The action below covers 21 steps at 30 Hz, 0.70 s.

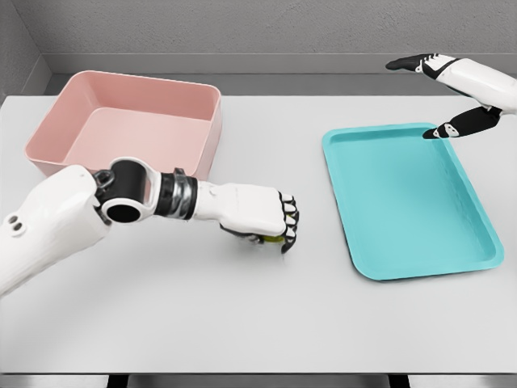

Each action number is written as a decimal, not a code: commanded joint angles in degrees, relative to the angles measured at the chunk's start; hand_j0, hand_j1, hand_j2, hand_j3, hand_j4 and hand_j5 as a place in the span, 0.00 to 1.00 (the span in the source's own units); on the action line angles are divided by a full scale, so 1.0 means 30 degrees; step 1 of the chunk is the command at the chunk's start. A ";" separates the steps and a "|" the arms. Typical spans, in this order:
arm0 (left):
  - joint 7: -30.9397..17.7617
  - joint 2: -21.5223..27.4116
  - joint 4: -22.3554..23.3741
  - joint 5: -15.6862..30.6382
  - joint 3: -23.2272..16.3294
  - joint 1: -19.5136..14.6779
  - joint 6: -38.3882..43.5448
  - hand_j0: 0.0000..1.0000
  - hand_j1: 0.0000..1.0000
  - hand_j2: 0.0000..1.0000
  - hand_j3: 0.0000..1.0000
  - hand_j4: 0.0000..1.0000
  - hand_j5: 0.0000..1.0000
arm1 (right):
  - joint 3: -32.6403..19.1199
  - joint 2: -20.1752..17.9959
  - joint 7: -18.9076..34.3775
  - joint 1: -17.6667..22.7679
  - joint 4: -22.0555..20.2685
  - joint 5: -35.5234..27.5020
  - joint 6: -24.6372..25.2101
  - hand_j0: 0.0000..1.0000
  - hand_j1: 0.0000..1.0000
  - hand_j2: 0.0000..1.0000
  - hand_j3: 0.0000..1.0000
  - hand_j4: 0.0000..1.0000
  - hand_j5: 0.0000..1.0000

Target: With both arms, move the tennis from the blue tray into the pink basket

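The main risk now is that the tennis ball [273, 238] slips out before I reach the pink basket [133, 121]. My left hand [262, 217] holds it from above, palm down, w/ fingers [289, 220] curled around it, so the ball hangs under the palm and only a small yellow-green part shows between palm and fingertips. If the fingers loosen a bit during the swing, the ball drops on the grey table [242, 323] and, being round, probably rolls away, maybe off the edge. Second risk: the basket wall nearest to me is rather high, and if I carry the hand too low the knuckles or the ball can hit the rim and knock the ball free, or push the basket. Third: opening too early, before the hand is really over the inside, so the ball bounces on the rim. About position: the ball is not in the blue tray [408, 202], which looks empty; it sits in my left hand over the table, between basket and tray, just beside the basket's front right corner. I cannot tell if it touches the table. My right hand [452, 97] is apart from this, above the tray's far right corner, fingers stretched, holding nothing.
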 commanded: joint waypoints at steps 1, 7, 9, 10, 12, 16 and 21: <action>0.0044 0.0156 -0.0008 0.0719 0.0235 0.0000 0.0053 0.40 0.40 0.40 0.40 0.40 0.40 | -0.0009 -0.0049 -0.0010 0.0000 -0.0010 -0.0143 0.0057 1.00 1.00 1.00 1.00 1.00 1.00; 0.0073 0.1239 0.0022 0.2009 0.2022 -0.0147 0.0053 0.39 0.39 0.39 0.39 0.39 0.39 | -0.0009 -0.0079 -0.0010 -0.0088 0.0019 -0.0172 0.0057 1.00 1.00 1.00 1.00 1.00 1.00; 0.0073 0.1503 0.0022 0.3121 0.2755 -0.0527 0.0053 0.39 0.39 0.39 0.39 0.39 0.39 | -0.0009 -0.0108 -0.0010 -0.0088 0.0019 -0.0172 0.0057 1.00 1.00 1.00 1.00 1.00 1.00; 0.0044 0.1708 0.0022 0.3766 0.3486 -0.0557 0.0053 0.39 0.39 0.39 0.39 0.39 0.39 | -0.0009 -0.0138 -0.0010 -0.0088 0.0019 -0.0172 0.0057 1.00 1.00 1.00 1.00 1.00 1.00; -0.0044 0.2236 0.0051 0.4558 0.4951 -0.0557 0.0053 0.39 0.39 0.39 0.39 0.39 0.39 | -0.0038 -0.0138 -0.0010 -0.0088 0.0019 -0.0172 0.0057 1.00 1.00 1.00 1.00 1.00 1.00; -0.0132 0.3788 0.0811 0.5436 0.7852 -0.0762 0.0053 0.39 0.39 0.39 0.39 0.39 0.39 | -0.0067 -0.0167 -0.0010 -0.0117 0.0019 -0.0172 0.0057 1.00 1.00 1.00 1.00 1.00 1.00; -0.0132 0.3847 0.6201 0.5320 0.8528 -0.0791 0.0053 0.40 0.40 0.40 0.40 0.40 0.40 | -0.0067 -0.0196 -0.0010 -0.0117 0.0019 -0.0172 0.0057 1.00 1.00 1.00 1.00 1.00 1.00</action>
